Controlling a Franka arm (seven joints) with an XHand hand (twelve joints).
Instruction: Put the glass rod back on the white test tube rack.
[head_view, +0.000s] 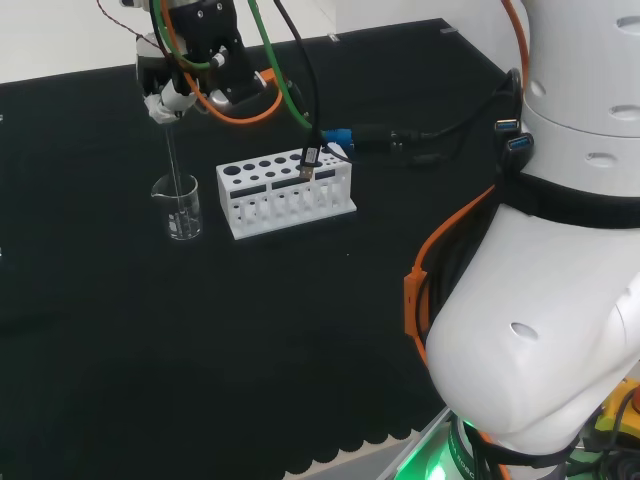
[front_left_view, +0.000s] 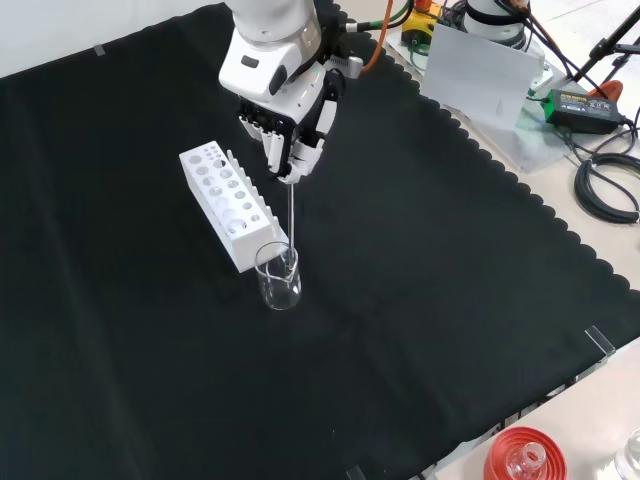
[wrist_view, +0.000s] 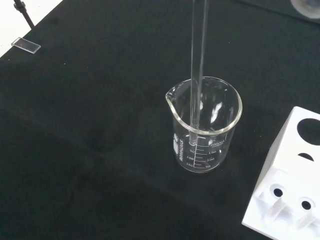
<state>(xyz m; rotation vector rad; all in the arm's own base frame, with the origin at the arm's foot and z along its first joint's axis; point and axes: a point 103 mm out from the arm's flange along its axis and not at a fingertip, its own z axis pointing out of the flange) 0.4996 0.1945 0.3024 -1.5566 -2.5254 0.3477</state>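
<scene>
A: Rod orientation first. We record the glass rod upright, its long axis near vertical in the head view, upper end in the hand, lower end pointing down into the beaker.

B: Agreed. In the front view we see the rod run straight down from the hand into the beaker. How do we enter the fingers?

A: Curled in and pinching the rod's top end. They hold nothing else that we can see.

B: Lower end: the wrist view shows the rod passing through the mouth of the beaker, its tip inside, below the rim. Whether it touches the bottom we cannot tell.

A: Rack position?

B: We note the white test tube rack on the black cloth just right of the beaker in the head view. In the front view the rack stands behind and left of the beaker, close beside it. The rod is apart from the rack.
</scene>
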